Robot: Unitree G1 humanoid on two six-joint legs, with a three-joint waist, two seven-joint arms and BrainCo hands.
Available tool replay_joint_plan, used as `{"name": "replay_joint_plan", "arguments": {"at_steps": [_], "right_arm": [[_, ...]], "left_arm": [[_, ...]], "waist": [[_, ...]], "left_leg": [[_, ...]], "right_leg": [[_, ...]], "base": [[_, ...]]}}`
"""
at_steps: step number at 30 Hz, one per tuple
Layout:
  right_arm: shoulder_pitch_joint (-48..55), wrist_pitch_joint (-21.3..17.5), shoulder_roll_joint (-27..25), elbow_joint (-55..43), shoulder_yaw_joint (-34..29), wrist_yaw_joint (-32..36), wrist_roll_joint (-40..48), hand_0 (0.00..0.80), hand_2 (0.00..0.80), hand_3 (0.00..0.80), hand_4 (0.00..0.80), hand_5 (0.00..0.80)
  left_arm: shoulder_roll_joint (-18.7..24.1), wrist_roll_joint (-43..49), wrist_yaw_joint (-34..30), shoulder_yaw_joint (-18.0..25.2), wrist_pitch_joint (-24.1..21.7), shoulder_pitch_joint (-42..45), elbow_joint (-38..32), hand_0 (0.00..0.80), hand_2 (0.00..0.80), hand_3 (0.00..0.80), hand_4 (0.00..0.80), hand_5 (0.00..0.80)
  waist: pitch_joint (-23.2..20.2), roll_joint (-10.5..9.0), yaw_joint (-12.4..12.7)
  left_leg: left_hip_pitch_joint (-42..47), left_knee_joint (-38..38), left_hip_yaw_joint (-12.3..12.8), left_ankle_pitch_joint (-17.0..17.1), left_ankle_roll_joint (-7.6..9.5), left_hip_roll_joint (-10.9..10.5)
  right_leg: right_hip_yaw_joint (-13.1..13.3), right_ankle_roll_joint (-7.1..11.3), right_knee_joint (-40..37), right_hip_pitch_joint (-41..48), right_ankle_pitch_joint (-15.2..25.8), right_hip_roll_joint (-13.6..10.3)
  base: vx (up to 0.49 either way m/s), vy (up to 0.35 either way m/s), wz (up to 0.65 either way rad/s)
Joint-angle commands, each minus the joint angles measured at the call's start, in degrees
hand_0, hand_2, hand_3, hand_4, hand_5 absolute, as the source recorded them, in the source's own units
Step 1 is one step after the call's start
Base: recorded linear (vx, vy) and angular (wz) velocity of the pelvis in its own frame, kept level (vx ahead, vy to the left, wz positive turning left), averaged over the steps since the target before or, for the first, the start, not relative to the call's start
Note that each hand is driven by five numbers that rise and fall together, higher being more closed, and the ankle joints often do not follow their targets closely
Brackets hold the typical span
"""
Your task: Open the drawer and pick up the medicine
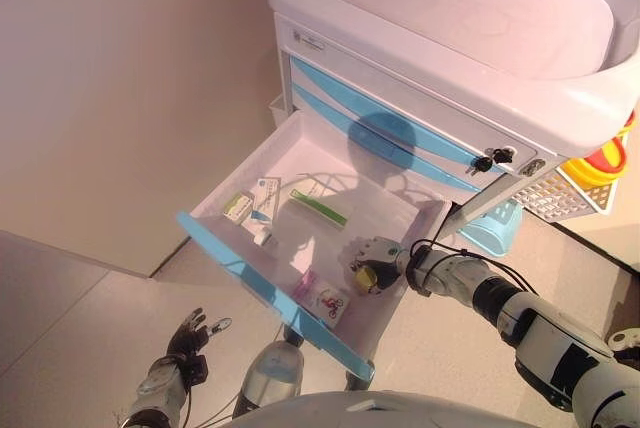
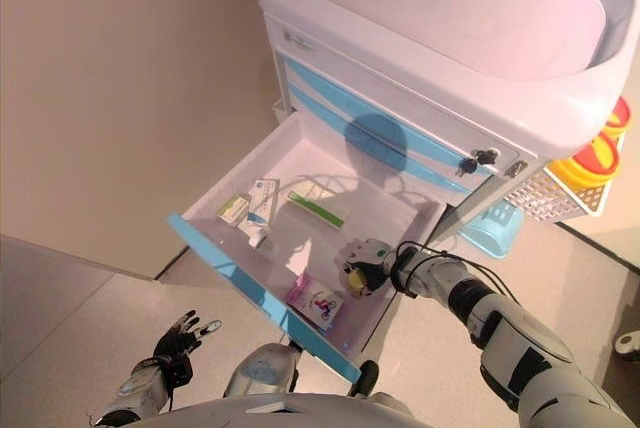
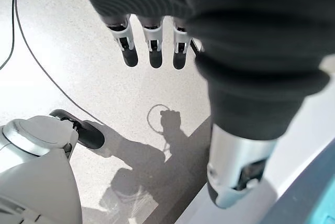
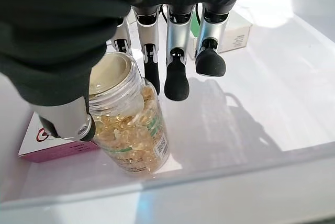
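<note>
One capsule bottle (image 4: pixel 131 130) | right robot hand (image 1: pixel 372 260) around it (drawer (image 1: pixel 300 183) open)

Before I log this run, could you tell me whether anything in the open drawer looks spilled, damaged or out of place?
Nothing stands out. The drawer is pulled open and the boxes inside lie flat and intact. The clear bottle of yellow capsules stands upright with nothing spilled, the right hand around it. The left hand hangs idle below the drawer.

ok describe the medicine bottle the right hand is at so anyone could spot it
Look in the open drawer of the white and blue cart, at its near right corner. The bottle is between the right hand's fingers and thumb: clear, full of yellow capsules, while everything beside it is a flat box.
</note>
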Motion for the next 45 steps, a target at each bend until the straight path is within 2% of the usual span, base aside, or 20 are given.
{"name": "replay_joint_plan", "arguments": {"at_steps": [1,8,11,14,18,20,22,23,24,26,29,33,38,45], "right_arm": [[-1.38,-0.35,0.74,-1.16,-0.37,-0.85,0.89,0.800,0.800,0.800,0.800,0.800],[-2.35,-1.33,-2.49,-7.34,-0.09,-2.73,1.25,0.800,0.800,0.800,0.800,0.800],[-4.06,-0.25,-7.02,-17.21,0.43,0.27,4.79,0.800,0.800,0.800,0.800,0.800],[-5.72,2.42,-14.73,-33.11,-1.05,7.37,10.77,0.800,0.800,0.800,0.800,0.800],[-6.44,2.63,-24.03,-48.77,-7.26,17.07,18.77,0.800,0.800,0.800,0.800,0.800],[-7.46,2.55,-27.97,-53.77,-10.08,21.12,23.63,0.800,0.800,0.800,0.800,0.800],[-8.79,4.58,-31.31,-57.29,-12.59,25.06,34.34,0.800,0.800,0.800,0.800,0.800],[-10.05,7.49,-33.17,-59.77,-15.57,27.97,44.57,0.800,0.800,0.800,0.800,0.800],[-10.39,8.47,-34.03,-60.48,-19.02,29.33,50.77,0.800,0.800,0.800,0.800,0.800],[-11.43,9.77,-34.03,-59.29,-23.35,28.53,59.15,0.800,0.800,0.800,0.800,0.800],[-12.71,9.61,-31.59,-54.21,-29.72,25.72,66.48,0.800,0.800,0.800,0.800,0.800],[-15.64,11.68,-28.98,-48.78,-34.95,20.66,69.91,0.800,0.800,0.800,0.800,0.800],[-19.72,13.62,-29.05,-40.29,-36.53,14.91,68.72,0.800,0.800,0.800,0.800,0.800],[-29.35,15.65,-34.09,-22.20,-32.36,9.03,71.90,0.800,0.800,0.800,0.800,0.800]], "left_arm": [[0.46,0.23,0.22,-1.48,-1.38,-0.83,0.63,0.000,0.000,0.000,0.000,0.000],[0.74,0.48,0.67,-1.11,-0.92,-0.75,0.51,0.000,0.000,0.000,0.000,0.000],[1.41,0.40,1.06,-0.31,-0.30,-0.50,0.45,0.000,0.000,0.000,0.000,0.000],[1.90,-0.02,1.51,0.68,-0.14,0.21,0.44,0.000,0.000,0.000,0.000,0.000],[1.64,-0.20,1.62,2.53,-0.70,1.74,0.72,0.000,0.000,0.000,0.000,0.000],[1.52,-0.25,1.80,3.05,-0.85,2.19,0.78,0.000,0.000,0.000,0.000,0.000],[1.45,-0.16,1.84,3.47,-1.00,2.58,0.89,0.000,0.000,0.000,0.000,0.000],[1.29,-0.24,2.07,3.59,-0.91,2.77,0.87,0.000,0.000,0.000,0.000,0.000],[1.11,-0.06,1.90,3.79,-1.10,3.04,1.20,0.000,0.000,0.000,0.000,0.000],[0.98,0.18,1.53,3.91,-1.36,3.32,1.74,0.000,0.000,0.000,0.000,0.000],[0.94,0.65,1.04,3.82,-1.00,3.58,2.24,0.000,0.000,0.000,0.000,0.000],[0.84,1.24,1.06,2.34,-0.40,4.11,1.92,0.000,0.000,0.000,0.000,0.000],[1.07,1.26,1.35,1.21,0.61,4.69,1.46,0.000,0.000,0.000,0.000,0.000],[1.89,0.66,1.94,-0.66,1.78,4.86,1.70,0.000,0.000,0.000,0.000,0.000]], "waist": [[0.16,-1.33,0.06],[-0.26,-1.93,-0.64],[-0.59,-2.71,-1.55],[-1.02,-3.60,-3.08],[-2.29,-4.37,-5.07],[-2.86,-4.72,-5.75],[-3.55,-5.10,-6.32],[-4.11,-5.27,-6.87],[-4.57,-5.30,-7.35],[-5.17,-5.32,-7.82],[-5.72,-5.07,-8.19],[-6.03,-4.58,-7.72],[-6.14,-4.09,-6.90],[-6.46,-4.35,-5.18]], "left_leg": [[-0.87,-0.91,-0.96,-5.71,1.93,-2.97],[-0.55,-1.13,-0.66,-5.80,1.86,-2.80],[-0.06,-1.25,-0.04,-5.97,1.74,-2.40],[0.67,-1.46,0.76,-6.22,1.66,-1.93],[1.64,-1.69,2.03,-6.57,1.75,-1.46],[2.05,-1.73,2.46,-6.84,1.88,-1.35],[2.45,-1.76,2.87,-7.06,1.89,-1.22],[2.76,-1.81,3.15,-7.16,1.82,-1.12],[3.08,-1.81,3.33,-7.28,1.80,-1.14],[3.46,-1.70,3.50,-7.52,1.83,-1.17],[4.11,-1.41,3.87,-8.04,1.88,-1.11],[4.73,-0.71,3.54,-8.81,2.05,-1.36],[5.29,-0.28,2.82,-9.09,2.11,-1.70],[5.77,-0.06,1.58,-9.07,1.87,-2.23]], "right_leg": [[2.18,4.45,2.59,-3.90,1.40,-3.82],[2.74,4.69,2.26,-3.70,1.68,-3.64],[3.36,4.90,2.11,-3.48,1.92,-3.41],[4.40,5.13,2.06,-3.33,2.18,-3.11],[6.09,5.25,1.95,-3.07,2.28,-2.69],[6.79,5.29,2.00,-3.00,2.26,-2.52],[7.29,5.29,2.00,-2.83,2.20,-2.44],[7.55,5.26,2.00,-2.73,2.23,-2.42],[7.80,5.24,2.02,-2.60,2.24,-2.43],[8.19,5.24,2.12,-2.38,2.19,-2.50],[8.42,5.27,2.44,-1.90,1.97,-2.71],[8.10,5.25,2.37,-0.82,1.72,-2.99],[7.21,5.18,2.28,0.31,1.54,-3.31],[5.48,5.09,2.02,1.65,1.41,-3.54]], "base": [[0.000,0.000,0.00],[0.000,0.000,0.00],[0.014,-0.010,-0.04],[0.020,-0.012,-0.15],[0.034,0.024,-0.28],[0.034,0.024,-0.28],[0.045,0.024,-0.16],[0.072,0.040,-0.10],[0.082,0.047,-0.09],[0.073,0.041,-0.13],[0.057,0.030,-0.05],[0.065,0.026,0.00],[0.048,0.032,0.09],[0.042,0.028,0.12]]}}
